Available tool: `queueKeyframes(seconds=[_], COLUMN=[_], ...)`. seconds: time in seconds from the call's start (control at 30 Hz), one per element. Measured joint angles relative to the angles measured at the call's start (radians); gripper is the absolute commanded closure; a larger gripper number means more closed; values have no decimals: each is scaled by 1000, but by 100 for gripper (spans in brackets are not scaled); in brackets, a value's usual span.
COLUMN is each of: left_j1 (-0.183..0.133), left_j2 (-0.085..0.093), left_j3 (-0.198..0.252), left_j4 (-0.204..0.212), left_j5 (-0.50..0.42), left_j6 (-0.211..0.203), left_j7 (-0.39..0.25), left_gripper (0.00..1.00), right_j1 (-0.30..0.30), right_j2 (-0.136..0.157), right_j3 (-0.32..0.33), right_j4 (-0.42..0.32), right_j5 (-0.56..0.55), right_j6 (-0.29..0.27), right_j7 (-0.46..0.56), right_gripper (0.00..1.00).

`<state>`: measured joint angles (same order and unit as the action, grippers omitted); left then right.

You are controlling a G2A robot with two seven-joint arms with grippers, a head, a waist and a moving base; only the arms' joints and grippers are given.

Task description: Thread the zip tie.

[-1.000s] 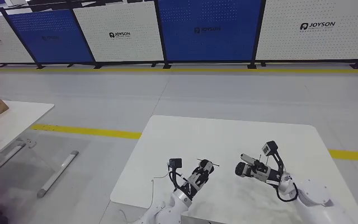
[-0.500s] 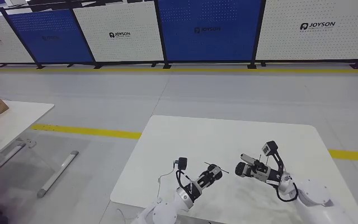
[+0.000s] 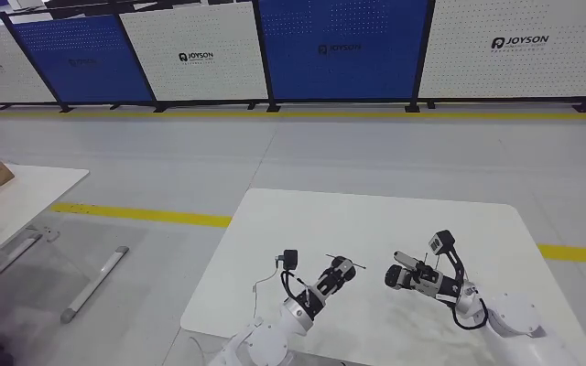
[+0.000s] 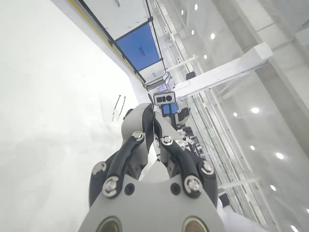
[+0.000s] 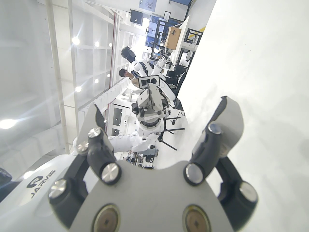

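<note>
Over the near middle of the white rectangular counter, the thin black plastic zip tie lies crosswise in the jaws of the left gripper; the right gripper is just beside, to its right, apart.

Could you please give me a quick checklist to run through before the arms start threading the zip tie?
1. Grip: left gripper shut on the zip tie, which sticks out on both sides: ok.
2. Receiver: right gripper open and empty: ok.
3. Clearance: the two grippers are apart over the white table: ok.
4. Head end of the tie facing the right gripper: cannot tell.
5. Tail through the head: not ok; the tie is straight, not looped.
</note>
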<state>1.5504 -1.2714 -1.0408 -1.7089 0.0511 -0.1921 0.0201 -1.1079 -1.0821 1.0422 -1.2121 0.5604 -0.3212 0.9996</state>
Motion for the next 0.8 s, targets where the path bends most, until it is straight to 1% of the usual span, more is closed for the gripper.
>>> queueKeyframes(seconds=[0.07, 0.13, 0.43, 0.53, 0.63, 0.7, 0.8], left_j1=[-8, -10, -10, -10, -10, -10, -10], left_j2=[-7, -10, -9, -9, -9, -9, -9], left_j3=[4, 7, 7, 7, 7, 7, 7], left_j4=[10, 14, 13, 13, 13, 13, 13], left_j5=[-18, -24, -23, -23, -23, -23, -23], left_j6=[-9, -16, -16, -16, -16, -16, -16], left_j7=[68, 98, 97, 97, 97, 97, 97], left_gripper=[100, 100, 100, 100, 100, 100, 100], right_j1=[0, 0, -1, -10, -19, -15, 3], right_j2=[0, 0, 0, 3, 17, 32, 53], right_j3=[0, 0, 0, 8, 45, 82, 137], right_j4=[0, 0, -1, -35, -82, -113, -160], right_j5=[0, 0, -1, -34, -90, -139, -246], right_j6=[0, 0, 0, 11, 50, 113, 219], right_j7=[0, 0, -1, -20, -15, 8, 7], right_gripper=[0, 0, 0, 0, 0, 0, 0])
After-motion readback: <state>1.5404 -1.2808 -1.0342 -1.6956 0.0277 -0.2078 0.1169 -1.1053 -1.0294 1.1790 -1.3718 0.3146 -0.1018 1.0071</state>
